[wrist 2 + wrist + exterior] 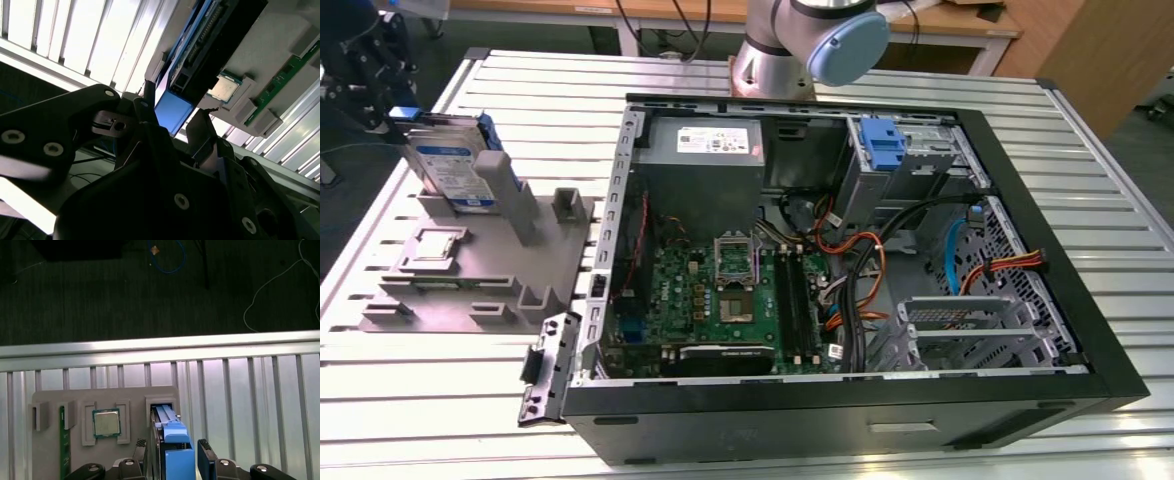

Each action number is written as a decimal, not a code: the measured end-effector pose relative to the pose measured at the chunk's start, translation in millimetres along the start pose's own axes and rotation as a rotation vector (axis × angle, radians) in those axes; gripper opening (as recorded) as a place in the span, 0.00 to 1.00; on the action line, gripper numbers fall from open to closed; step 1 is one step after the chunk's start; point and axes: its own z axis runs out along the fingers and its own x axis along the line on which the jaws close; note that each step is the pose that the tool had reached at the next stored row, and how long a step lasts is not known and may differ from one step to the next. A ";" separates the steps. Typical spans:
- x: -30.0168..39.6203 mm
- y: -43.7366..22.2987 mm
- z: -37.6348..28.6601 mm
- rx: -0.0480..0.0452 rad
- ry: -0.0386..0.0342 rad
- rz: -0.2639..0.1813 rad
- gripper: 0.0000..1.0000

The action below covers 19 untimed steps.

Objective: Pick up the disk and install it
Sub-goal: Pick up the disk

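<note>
The disk [454, 165] stands upright in a slot of the grey fixture block [467, 270] at the exterior view's left. It is silver-grey with a blue-and-white label and a bright blue carrier. My gripper [387, 105] hangs right over its top end. In the first wrist view the gripper [172, 447] is open, with the disk's blue end [172, 437] between its two fingers [205, 451], one on each side. The second wrist view shows the same: the blue carrier end [172, 112] sits inside the gripper [172, 114] with slim gaps at the pads.
An open computer case [1067, 330] lies to the right of the fixture, with a blue bracket [883, 145] in its upper drive bay and loose cables inside. The fixture also holds a processor chip [106, 422] and a green memory stick [61, 440]. The arm's base [807, 40] stands behind the case.
</note>
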 end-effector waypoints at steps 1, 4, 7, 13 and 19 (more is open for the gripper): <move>0.1 -0.1 1.4 0.0000 -0.0001 0.000 0.52; 0.3 -0.2 4.7 -0.0002 0.0000 -0.002 0.52; 0.4 -0.3 6.7 -0.0006 0.0002 -0.008 0.52; 0.5 -0.3 8.1 -0.0004 0.0002 -0.008 0.52; 0.7 -0.4 10.0 0.0001 0.0002 -0.008 0.52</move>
